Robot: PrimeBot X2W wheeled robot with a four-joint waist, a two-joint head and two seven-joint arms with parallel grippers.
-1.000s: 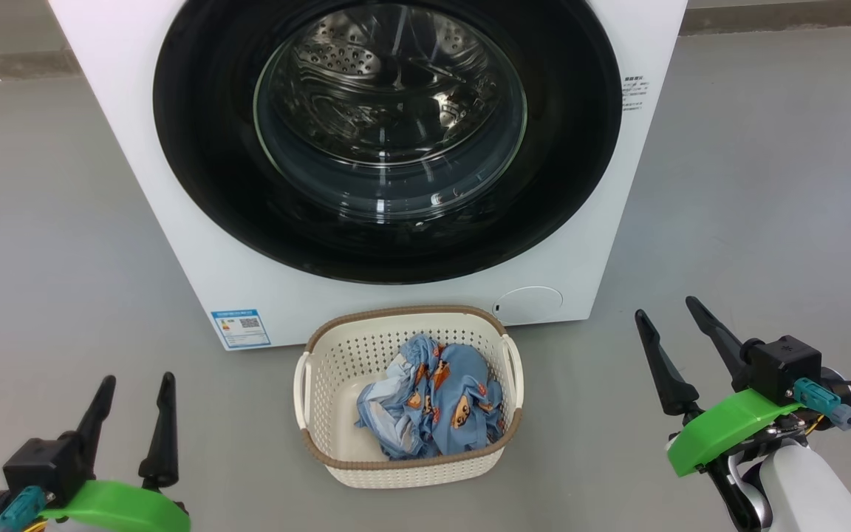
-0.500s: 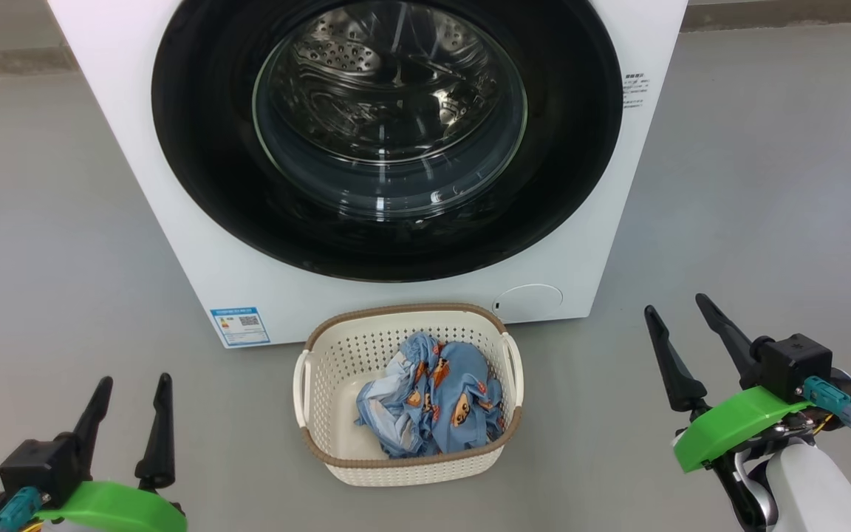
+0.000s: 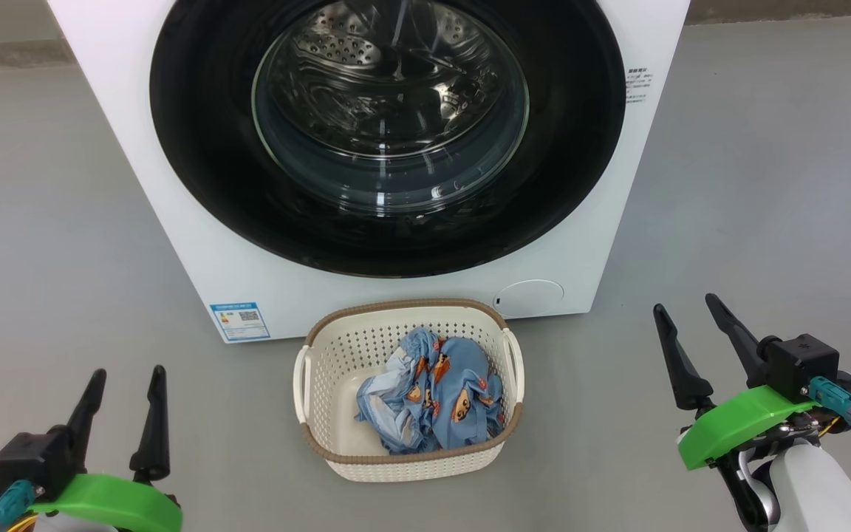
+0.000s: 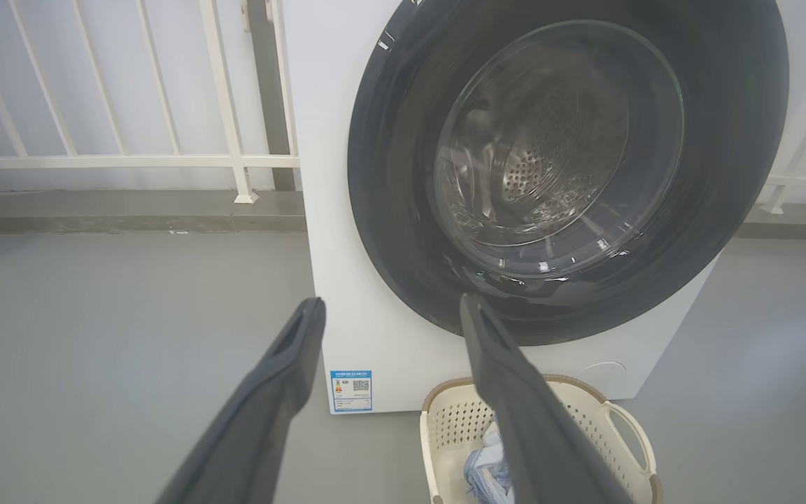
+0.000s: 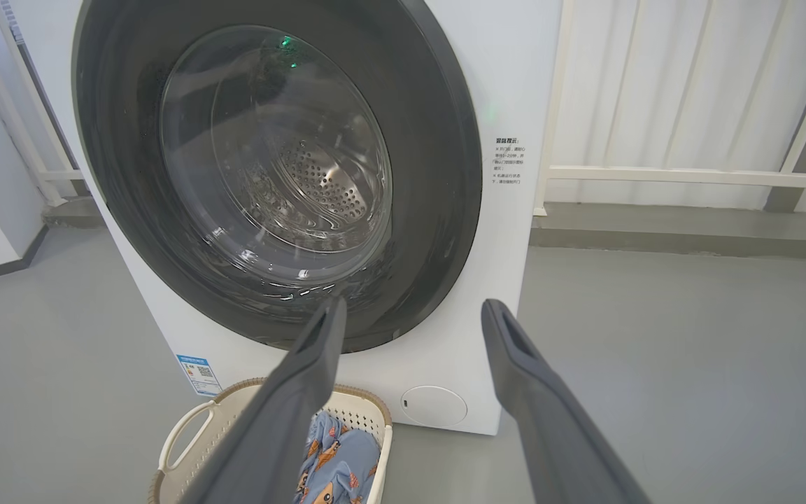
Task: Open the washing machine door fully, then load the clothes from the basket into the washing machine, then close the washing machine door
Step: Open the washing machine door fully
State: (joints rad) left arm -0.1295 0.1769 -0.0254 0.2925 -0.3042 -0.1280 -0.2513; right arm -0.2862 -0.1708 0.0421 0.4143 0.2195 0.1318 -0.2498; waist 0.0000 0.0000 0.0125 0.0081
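Between left fingers (image 3: 152, 421) and right fingers (image 3: 678, 362) sits the basket (image 3: 411, 464).

washing machine door (image 3: 204, 148) shut: way in blocked | basket (image 3: 407, 304) top: open

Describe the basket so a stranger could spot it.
Find the big white washing machine with its round black door. On the grey floor just before it stands a small cream basket, holed all over, with a brown rim and blue bear-print clothes inside.
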